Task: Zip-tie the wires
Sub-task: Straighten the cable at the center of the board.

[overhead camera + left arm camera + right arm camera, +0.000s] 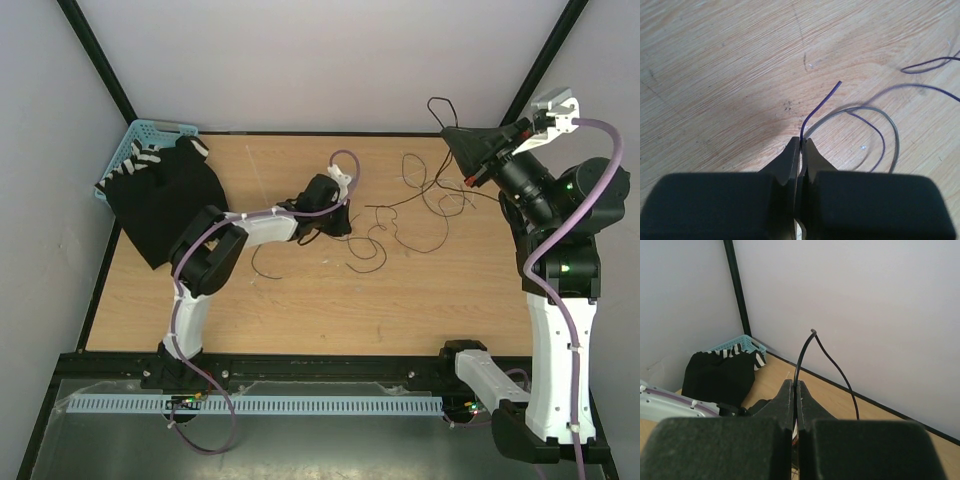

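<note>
Left end effector (800, 144) clenched on one strand of the wires (400, 201), low over the table (300, 300); right end effector (796, 386) pinches a strand aloft (loose tangle lies between the arms).

left arm (186, 315) and right arm (552, 345): white shells, black joints, purple cables (598, 123) tied along them; green lights (566, 268) on the right arm; black wedge-shaped fingers (785, 167)

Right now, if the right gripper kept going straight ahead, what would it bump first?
Probably the back wall: the right gripper, shut on a wire, points toward it, nothing else in between. Depth is unclear.
</note>
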Tool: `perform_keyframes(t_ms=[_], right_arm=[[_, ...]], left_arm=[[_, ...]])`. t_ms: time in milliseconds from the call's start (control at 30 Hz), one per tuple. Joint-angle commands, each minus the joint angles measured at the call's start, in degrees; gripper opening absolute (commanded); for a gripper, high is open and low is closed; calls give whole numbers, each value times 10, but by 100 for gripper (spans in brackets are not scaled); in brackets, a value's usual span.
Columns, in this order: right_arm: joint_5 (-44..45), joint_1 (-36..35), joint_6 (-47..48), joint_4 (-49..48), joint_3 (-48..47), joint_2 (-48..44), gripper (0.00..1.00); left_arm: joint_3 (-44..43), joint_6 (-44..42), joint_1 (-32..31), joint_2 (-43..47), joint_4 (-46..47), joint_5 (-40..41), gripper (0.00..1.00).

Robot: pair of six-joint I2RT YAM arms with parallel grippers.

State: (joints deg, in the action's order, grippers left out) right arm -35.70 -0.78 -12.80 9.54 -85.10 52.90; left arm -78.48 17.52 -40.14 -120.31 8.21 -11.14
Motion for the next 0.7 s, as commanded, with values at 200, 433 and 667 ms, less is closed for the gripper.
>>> perform_keyframes(t_ms=[200,433,667], right_arm=[[56,0,33,32,27,-20,0],[106,0,50,66,56,-27,0],[-11,0,38,66,82,-17,0]], left_arm=[[57,-23,-3,172,9,-1,0],[187,-9,8,364,-45,145,0],[306,93,121,550,-129,188,0]])
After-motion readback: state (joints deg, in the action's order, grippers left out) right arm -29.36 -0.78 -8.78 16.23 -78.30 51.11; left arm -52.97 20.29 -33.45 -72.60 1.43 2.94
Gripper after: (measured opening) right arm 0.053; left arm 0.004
